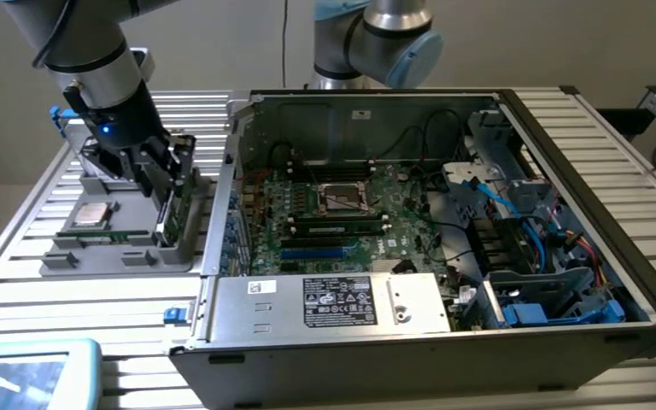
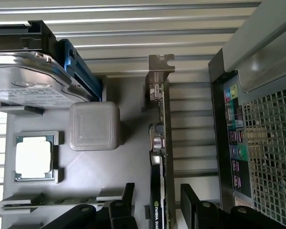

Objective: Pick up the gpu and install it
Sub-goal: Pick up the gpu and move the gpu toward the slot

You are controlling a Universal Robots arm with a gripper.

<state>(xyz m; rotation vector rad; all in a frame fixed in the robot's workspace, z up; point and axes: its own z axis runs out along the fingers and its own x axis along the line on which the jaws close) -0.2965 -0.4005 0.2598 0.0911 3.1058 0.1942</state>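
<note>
Claw (image 2: 158, 191) seemingly open, black fingers (image 2: 191, 202) astride the thin upright gpu (image 2: 160, 143), silver-bracketed, on matte grey tray (image 2: 128, 164)

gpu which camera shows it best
The wrist view: the gpu stands on edge, silver bracket clear, between the open claw's sides. In the exterior view the claw hides most of it.

A slatted aluminium table (image 1: 89, 301) carries three things. A gray parts tray (image 1: 123, 260) sits toward the exterior view's left. An open computer case (image 1: 419, 363) lies on its side just beside the tray. A light-blue framed screen (image 1: 20, 376) rests at the near corner.
</note>
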